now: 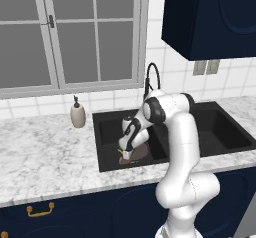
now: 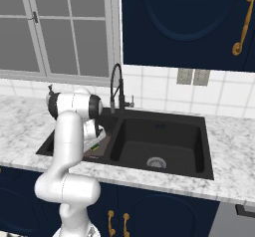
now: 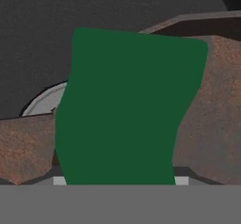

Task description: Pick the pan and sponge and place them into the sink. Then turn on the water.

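The arm reaches down into the left basin of the black sink [image 1: 107, 147], where the brown pan [image 1: 141, 153] already lies on the bottom. Its gripper [image 1: 124, 155] hangs just over the pan with the sponge [image 3: 127, 110] clasped between the fingers, green face filling the hand view. The gooseneck faucet [image 2: 116, 87] stands behind, at the far rim.

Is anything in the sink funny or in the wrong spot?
Nothing looks spilled or broken. The pan lies in the sink's left basin, with the green-topped sponge just over it at the gripper. No water runs from the faucet.
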Controlling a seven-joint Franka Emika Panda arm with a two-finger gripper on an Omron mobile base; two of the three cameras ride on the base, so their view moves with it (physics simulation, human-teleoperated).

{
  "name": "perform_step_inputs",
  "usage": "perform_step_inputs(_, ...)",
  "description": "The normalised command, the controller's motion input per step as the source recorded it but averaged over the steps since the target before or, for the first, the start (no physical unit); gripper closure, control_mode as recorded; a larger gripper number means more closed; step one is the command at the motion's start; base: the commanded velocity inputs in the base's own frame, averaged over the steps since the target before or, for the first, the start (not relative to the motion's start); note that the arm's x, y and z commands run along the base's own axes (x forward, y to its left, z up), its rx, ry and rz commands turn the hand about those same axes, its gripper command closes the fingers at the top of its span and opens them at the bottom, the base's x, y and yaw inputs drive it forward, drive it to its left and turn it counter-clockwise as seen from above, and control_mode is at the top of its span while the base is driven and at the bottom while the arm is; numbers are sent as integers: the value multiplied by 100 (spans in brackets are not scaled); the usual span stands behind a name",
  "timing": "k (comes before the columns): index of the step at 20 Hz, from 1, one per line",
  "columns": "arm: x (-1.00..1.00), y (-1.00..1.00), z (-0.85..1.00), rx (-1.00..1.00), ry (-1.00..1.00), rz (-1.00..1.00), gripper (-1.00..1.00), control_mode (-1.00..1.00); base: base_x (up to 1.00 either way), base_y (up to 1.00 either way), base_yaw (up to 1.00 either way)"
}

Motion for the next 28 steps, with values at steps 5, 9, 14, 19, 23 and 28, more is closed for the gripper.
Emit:
perform_step_inputs(5, -2, 2, 22, -4, 4, -2, -100, -100, 0, 0, 0)
perform_step_inputs(9, -22, 0, 75, 0, 0, -4, -100, -100, 0, 0, 0)
perform_step_inputs(14, -32, -3, 97, 3, -8, -5, -100, -100, 0, 0, 0)
perform_step_inputs(19, -59, -20, 100, 11, -16, -7, -100, -100, 0, 0, 0)
perform_step_inputs(23, -69, -39, 100, 13, -17, -9, -100, -100, 0, 0, 0)
perform_step_inputs(28, -70, -38, 100, 14, -16, -11, -100, -100, 0, 0, 0)
